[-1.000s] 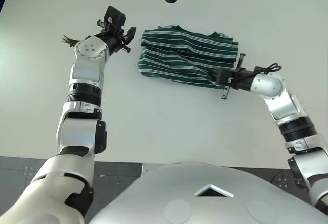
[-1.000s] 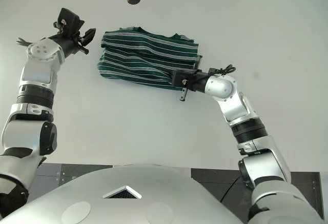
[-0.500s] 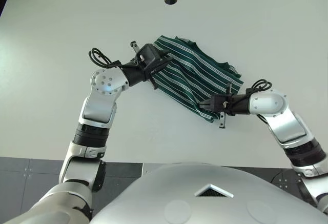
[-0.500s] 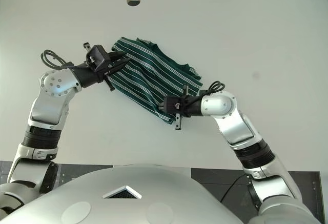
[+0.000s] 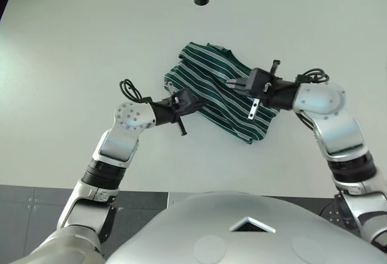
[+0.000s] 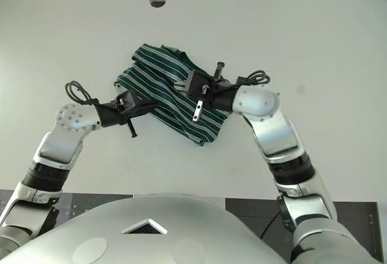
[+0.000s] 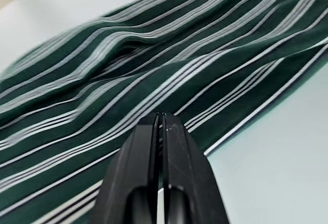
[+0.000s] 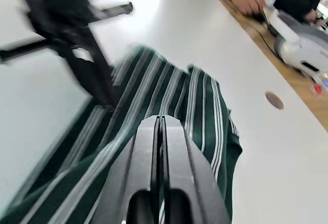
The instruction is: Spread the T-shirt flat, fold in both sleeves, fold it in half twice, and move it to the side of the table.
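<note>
**Operator:** Where's the shirt sitting?

**Spotter:** Your dark green, white-striped fabric T-shirt (image 5: 214, 104) lies bunched and skewed near the middle of the white counter (image 5: 91, 34). Its layers overlap, and what looks like the collar is toward the far side. It isn't flat, so I'd judge you're at the spreading step.

**Operator:** And my tools?

**Spotter:** Your left tool (image 7: 160, 115) has its fingers pressed together with nothing between them. Its tip is over the shirt's left edge, though I can't tell whether it touches. Your right tool (image 8: 160, 117) is also pressed together and empty, above the shirt's right part.

**Operator:** How will it handle?

**Spotter:** Expect it to be light, limp and soft. It will drape and drag rather than hold a shape, and pulling one layer may bring along the one beneath. On that smooth counter it will probably slide.

**Operator:** Where do I take hold?

**Spotter:** Take an outer hem edge or corner with each tool, well apart, and pinch a single layer. I can't make out the sleeves in that heap, so start at the border.
</note>
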